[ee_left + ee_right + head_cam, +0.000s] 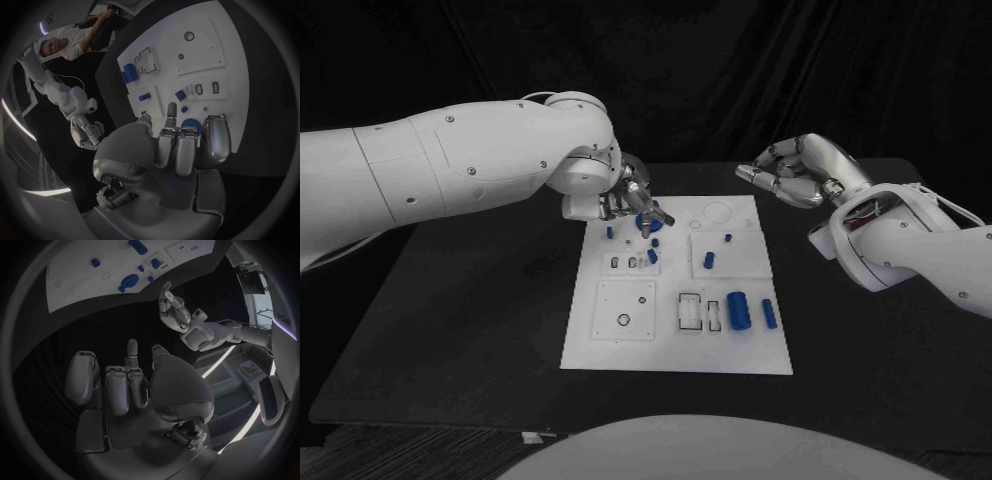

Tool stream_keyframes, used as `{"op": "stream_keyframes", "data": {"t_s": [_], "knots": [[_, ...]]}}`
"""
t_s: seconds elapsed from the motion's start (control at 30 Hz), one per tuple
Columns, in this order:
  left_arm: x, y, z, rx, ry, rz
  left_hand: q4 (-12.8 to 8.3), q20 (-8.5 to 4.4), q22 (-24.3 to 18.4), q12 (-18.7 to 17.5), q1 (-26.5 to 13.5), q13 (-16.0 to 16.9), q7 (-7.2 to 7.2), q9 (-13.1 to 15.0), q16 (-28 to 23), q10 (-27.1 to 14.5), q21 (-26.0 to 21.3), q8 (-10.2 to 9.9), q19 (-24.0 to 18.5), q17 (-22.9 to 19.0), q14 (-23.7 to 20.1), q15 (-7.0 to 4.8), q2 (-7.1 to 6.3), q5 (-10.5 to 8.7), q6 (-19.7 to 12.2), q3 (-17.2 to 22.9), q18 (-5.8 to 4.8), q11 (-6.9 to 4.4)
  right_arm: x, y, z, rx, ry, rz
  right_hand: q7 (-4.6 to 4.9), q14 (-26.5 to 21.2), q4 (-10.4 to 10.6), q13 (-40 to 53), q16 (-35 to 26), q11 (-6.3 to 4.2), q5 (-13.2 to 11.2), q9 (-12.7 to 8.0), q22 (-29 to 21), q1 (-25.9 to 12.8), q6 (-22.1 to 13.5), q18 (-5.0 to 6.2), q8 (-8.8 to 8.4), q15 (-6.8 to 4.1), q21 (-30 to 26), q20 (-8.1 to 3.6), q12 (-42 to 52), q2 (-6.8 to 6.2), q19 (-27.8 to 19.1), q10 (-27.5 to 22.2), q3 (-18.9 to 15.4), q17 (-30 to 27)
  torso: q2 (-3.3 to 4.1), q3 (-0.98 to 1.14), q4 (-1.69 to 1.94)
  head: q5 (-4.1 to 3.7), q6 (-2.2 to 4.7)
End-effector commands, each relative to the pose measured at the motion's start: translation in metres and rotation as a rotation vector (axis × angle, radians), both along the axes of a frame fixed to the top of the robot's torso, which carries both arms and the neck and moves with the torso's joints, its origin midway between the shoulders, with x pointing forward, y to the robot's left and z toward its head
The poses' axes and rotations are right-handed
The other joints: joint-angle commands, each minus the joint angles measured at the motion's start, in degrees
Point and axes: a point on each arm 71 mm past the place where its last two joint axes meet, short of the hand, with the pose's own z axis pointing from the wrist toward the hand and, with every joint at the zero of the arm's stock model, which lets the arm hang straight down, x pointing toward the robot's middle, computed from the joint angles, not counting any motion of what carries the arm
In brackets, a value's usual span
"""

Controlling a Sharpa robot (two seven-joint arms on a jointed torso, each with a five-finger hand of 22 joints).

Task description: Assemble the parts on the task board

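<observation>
Looking down from the head view, the flat white rectangular task board (678, 340) lies in the middle of the black table (459, 330), set square to the robot so both arms can reach it. The silver many-fingered left hand (620, 200) hangs over the board's far left corner, fingers pointing down at a round blue part (646, 220) there; whether they touch it I cannot tell from this angle. Several small blue pegs (710, 261) stand in the middle of the board, and two larger blue cylinders (738, 311) lie side by side near its near right corner, probably parked there until their sockets are served. The silver right hand (798, 172) is held off the board's far right corner, above the table, fingers curled loosely and holding nothing, likely kept clear to give the left arm room.

Seen from the left wrist, the left hand (181, 145) has its fingers (215, 137) stretched forward, a little apart, with the round blue part (190, 125) just beyond their tips. Nothing is pinched, so I judge a grasp is only being lined up.

Seen from the right wrist, the right hand (122, 382) shows fingers slightly spread and empty over bare table, with the board (75, 275) well apart from it.
</observation>
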Motion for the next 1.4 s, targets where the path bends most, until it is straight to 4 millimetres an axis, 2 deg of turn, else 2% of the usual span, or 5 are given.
{"op": "stream_keyframes", "data": {"t_s": [0.03, 0.27, 0.53, 0.8, 1.4], "knots": [[0.002, 0.004, -0.002, 0.066, 0.002, 0.033, -0.38, 0.28, 0.80, 1.24, 1.18, 15.17, -0.14, -0.65, -0.51, 6.17, -0.56, -0.85, 1.14, 15.79, 6.75, 0.11, -0.25, 0.72, 1.17, -1.80, -2.72, 0.33, -0.001, -0.001, -0.001, -0.019, -0.002, -0.011, -0.15, 6.21, 0.03, 15.53, 1.42, -0.31, 1.39, 0.95, 10.33, 0.85, -0.60, -0.30, 1.10, -0.12, -0.95, 0.11, 0.95, 0.20, -0.27, 5.97, -1.38, 15.37, -0.29, 0.00, 0.04, -0.14, 0.02], [0.005, 0.006, -0.007, 0.097, 0.007, 0.041, 0.21, -0.08, 1.14, 1.24, 0.49, 15.17, -0.91, -0.77, -0.51, 6.17, -0.63, -1.71, 1.68, 15.79, 6.75, -0.39, -0.26, 2.78, 4.61, -1.46, -2.74, -0.29, -0.003, -0.004, -0.001, -0.028, -0.009, -0.016, -0.14, 6.21, 0.03, 15.53, 1.42, -0.31, 1.65, 0.95, 10.33, 0.94, -0.62, -0.29, 1.10, -0.12, -0.96, 0.12, 0.95, 0.16, -0.27, 5.97, -1.40, 15.37, -0.58, 0.34, -0.41, 1.16, 0.02], [0.006, 0.004, -0.015, 0.109, 0.015, 0.043, 0.09, -0.37, 1.12, 1.24, 0.57, 15.17, -1.16, -0.52, -0.51, 6.17, -0.80, -2.26, 1.70, 15.79, 6.75, -0.69, -0.45, 3.75, 5.34, -1.15, -2.72, -0.59, -0.003, -0.002, -0.001, -0.033, -0.008, -0.013, -0.14, 6.21, 0.02, 15.53, 1.42, -0.29, 2.04, 0.96, 10.35, 1.09, -0.66, -0.31, 1.10, -0.10, -0.88, 0.13, 0.95, 0.12, -0.23, 5.97, -1.42, 15.37, -0.59, 0.49, -0.76, 1.42, 0.02], [0.006, -0.002, -0.026, 0.103, 0.024, 0.040, 0.28, -0.40, 1.49, 1.24, 0.25, 15.17, -0.86, -0.68, -0.51, 6.17, -0.79, -4.08, 1.99, 15.79, 6.75, -0.59, -0.24, 3.50, 4.91, -0.74, -2.83, -0.37, -0.003, -0.003, -0.001, -0.034, -0.007, -0.017, -0.13, 6.21, 0.10, 15.53, 1.42, -0.29, 2.09, 0.97, 10.35, 1.01, -0.60, -0.31, 1.13, -0.10, -0.88, 0.13, 0.95, 0.15, -0.23, 5.97, -1.46, 15.37, -1.08, 0.26, -0.37, 0.63, 0.02], [0.007, -0.002, -0.045, 0.152, 0.018, 0.009, -0.45, -0.70, 3.09, 1.24, 0.85, 15.17, -1.51, -0.02, -0.51, 6.17, 0.02, -5.15, 3.37, 15.79, 6.75, -1.00, -0.21, 6.69, 7.41, 0.75, -3.19, -0.92, -0.003, -0.002, -0.002, -0.039, 0.007, -0.018, -0.12, 6.21, 0.15, 15.53, 1.42, -0.28, 2.11, 0.98, 10.31, 0.92, -0.56, -0.28, 1.15, -0.09, -1.03, 0.14, 0.95, 0.17, -0.28, 5.97, -1.51, 15.37, -1.31, 0.26, -0.56, 0.35, 0.02]]}}
